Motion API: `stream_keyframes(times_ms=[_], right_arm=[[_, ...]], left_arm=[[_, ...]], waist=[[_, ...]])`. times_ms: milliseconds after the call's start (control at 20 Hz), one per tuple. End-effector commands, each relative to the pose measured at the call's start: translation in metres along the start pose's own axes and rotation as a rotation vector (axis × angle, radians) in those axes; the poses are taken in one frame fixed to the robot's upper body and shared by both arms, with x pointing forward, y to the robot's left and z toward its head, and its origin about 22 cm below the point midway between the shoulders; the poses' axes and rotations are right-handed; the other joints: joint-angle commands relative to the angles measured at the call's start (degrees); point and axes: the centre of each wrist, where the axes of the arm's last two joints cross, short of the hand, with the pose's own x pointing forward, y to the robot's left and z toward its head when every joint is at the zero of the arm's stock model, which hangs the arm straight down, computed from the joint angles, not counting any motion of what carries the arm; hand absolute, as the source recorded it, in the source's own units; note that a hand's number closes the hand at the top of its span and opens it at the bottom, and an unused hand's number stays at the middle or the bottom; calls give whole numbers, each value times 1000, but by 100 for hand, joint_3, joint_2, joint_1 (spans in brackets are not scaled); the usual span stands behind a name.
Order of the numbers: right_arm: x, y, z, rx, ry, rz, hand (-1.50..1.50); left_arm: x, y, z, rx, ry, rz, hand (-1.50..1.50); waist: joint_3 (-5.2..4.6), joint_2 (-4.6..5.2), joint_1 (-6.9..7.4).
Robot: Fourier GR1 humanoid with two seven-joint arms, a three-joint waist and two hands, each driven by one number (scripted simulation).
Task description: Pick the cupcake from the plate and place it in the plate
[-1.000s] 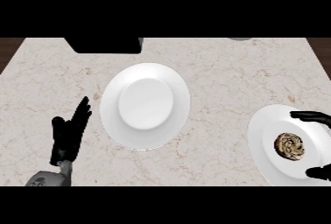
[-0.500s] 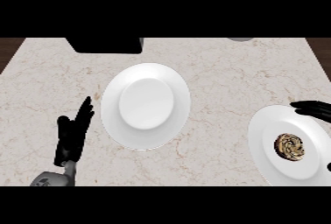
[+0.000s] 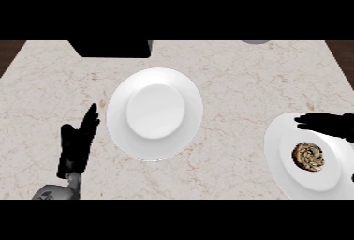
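Cupcake point(image 3: 309, 156) position: on the right-hand plate point(image 3: 287, 161), toward that plate's centre, seen from above as a brown swirled top. It is untouched and not yet lifted.

Scene items, largest first:

1. Marble counter point(image 3: 228, 84). Pale, veined surface carrying all items. A dark block point(image 3: 110, 48) sits at its far edge, and a small grey object point(image 3: 256, 41) shows at the top edge; its type cannot be determined.
2. Centre plate point(image 3: 155, 114). White, oval in this view, with nothing on it. Judged to be the destination plate.
3. Right-hand plate. White, partly cut off by the right edge of the view. Holds the cupcake.
4. Left hand point(image 3: 77, 143). Located just beside the centre plate's left rim, apart from it. Fingers straight and pointing away from the robot; holding nothing. It appears to be at rest.
5. Right hand point(image 3: 332, 124). Located over the far part of the right-hand plate, just beyond the cupcake and not touching it. Fingers extended toward the left, uncurled; holding nothing.

Step in hand (judgement): approach to the pick. The grasp has not been made.

Next move (judgement): bring the right hand down and toward the robot until fingers and thumb bracket the cupcake, then curl them around its sides. Avoid pressing the plate rim, which could tip or slide the plate. Transfer to the centre plate follows.
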Motion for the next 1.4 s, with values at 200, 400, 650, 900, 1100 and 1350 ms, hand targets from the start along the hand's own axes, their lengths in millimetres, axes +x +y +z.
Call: stream_keyframes(times_ms=[200,400,650,900,1100,1350], right_arm=[[-11,-3,-32,94,-24,-26,-150],[-1,5,-39,102,-41,-38,-150],[-13,17,-31,142,-27,-24,-150],[-19,14,-35,127,-44,-39,-150],[-16,31,-46,130,-25,-36,-150],[-25,50,-51,156,-51,32,150]], left_arm=[[0,-2,0,0,10,0,0],[7,4,-5,14,11,5,0],[-8,3,-1,0,10,6,0],[-5,3,5,26,9,-3,0],[11,6,-1,13,-1,9,0],[6,7,0,23,-4,2,0]], waist=[[0,0,-16],[-3,-13,-67],[-2,-8,-57],[-1,-7,-41],[-1,-14,-65],[0,-9,-54]])
